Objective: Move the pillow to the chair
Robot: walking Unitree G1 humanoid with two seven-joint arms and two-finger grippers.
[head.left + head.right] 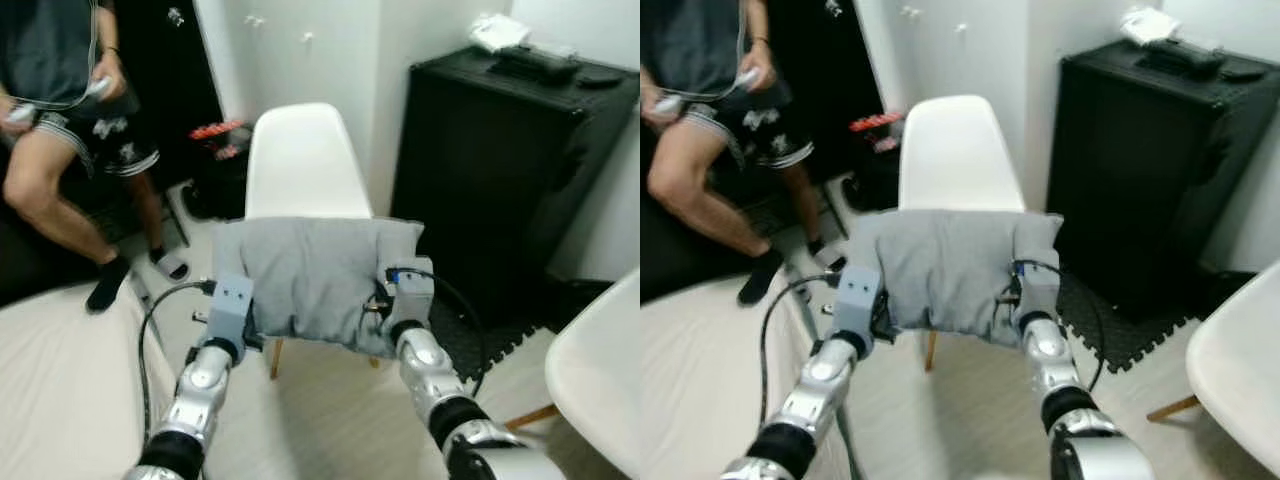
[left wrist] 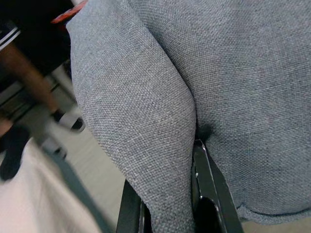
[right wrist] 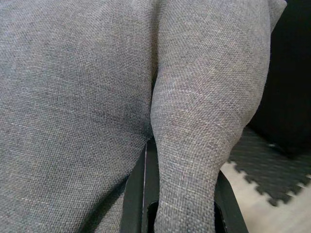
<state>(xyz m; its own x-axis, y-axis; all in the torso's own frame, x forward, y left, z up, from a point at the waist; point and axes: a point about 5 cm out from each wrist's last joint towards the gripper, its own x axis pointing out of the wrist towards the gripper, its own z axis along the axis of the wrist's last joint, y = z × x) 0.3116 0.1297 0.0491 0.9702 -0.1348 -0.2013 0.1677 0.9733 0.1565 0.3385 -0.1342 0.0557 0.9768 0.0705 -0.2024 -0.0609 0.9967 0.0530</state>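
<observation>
1. While I hold both arms raised ahead of the robot, the grey pillow [image 1: 318, 280] hangs in the air between them, directly in front of the white chair [image 1: 302, 160], covering its seat from my view.
2. I read the left gripper [image 2: 167, 204] as clamped on the pillow's left edge: a fold of grey fabric is pinched between its two black fingers [image 2: 206, 189].
3. I read the right gripper [image 3: 182, 194] as clamped on the pillow's right edge in the same way, with a fabric fold pressed between its fingers [image 3: 138, 194].
4. To the right of the chair stands a black cabinet [image 1: 500, 170], with dark foam floor mats [image 1: 490, 340] at its base.
5. At far left a person [image 1: 70, 110] sits holding a white controller [image 1: 95, 88].
6. A second white chair [image 1: 600, 370] sits at near right, and a white bed [image 1: 60, 390] at near left.
</observation>
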